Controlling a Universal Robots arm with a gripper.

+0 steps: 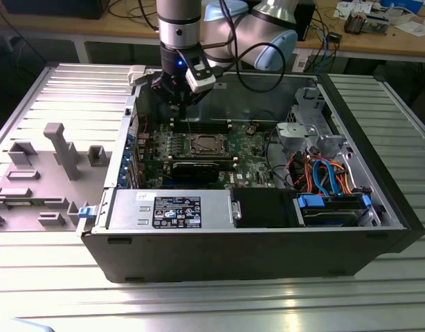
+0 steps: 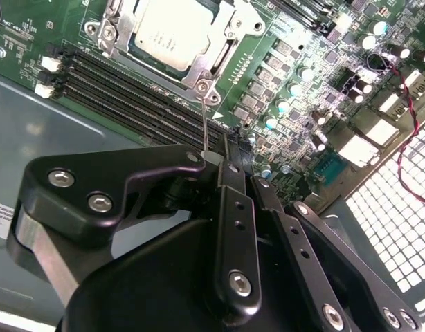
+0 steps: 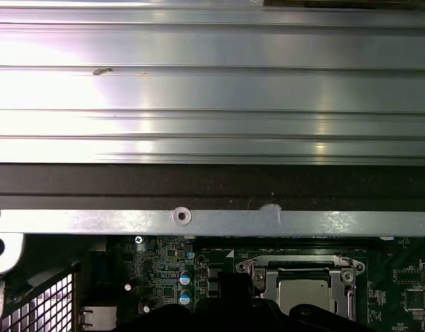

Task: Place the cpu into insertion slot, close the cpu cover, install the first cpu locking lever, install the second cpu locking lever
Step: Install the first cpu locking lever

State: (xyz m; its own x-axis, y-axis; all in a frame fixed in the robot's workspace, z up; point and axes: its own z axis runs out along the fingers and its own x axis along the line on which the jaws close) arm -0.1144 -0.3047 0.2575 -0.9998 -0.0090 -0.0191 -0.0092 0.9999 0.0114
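Note:
The cpu [image 2: 172,29] lies with its silvery top up in the insertion slot [image 1: 205,144], whose contact field is hidden beneath it. The cpu cover [image 2: 223,48] lies flat down around the chip; both also appear in the first wrist view, cpu [image 3: 304,292] and cover [image 3: 299,265]. A thin wire locking lever [image 2: 205,117] rises from the socket's corner screw to my fingertips. My gripper [image 2: 223,158] is shut on that lever's free end. In the exterior view my gripper [image 1: 179,104] hangs inside the open computer case, just behind the socket.
Long black memory slots [image 2: 129,90] run beside the socket. A black graphics card [image 1: 199,169], a power supply [image 1: 178,211], a grey drive cage [image 1: 316,131] and bundled cables [image 1: 327,176] crowd the case. The case's metal rim [image 3: 212,221] is close by. A grey fixture [image 1: 60,149] stands on the exterior view's left.

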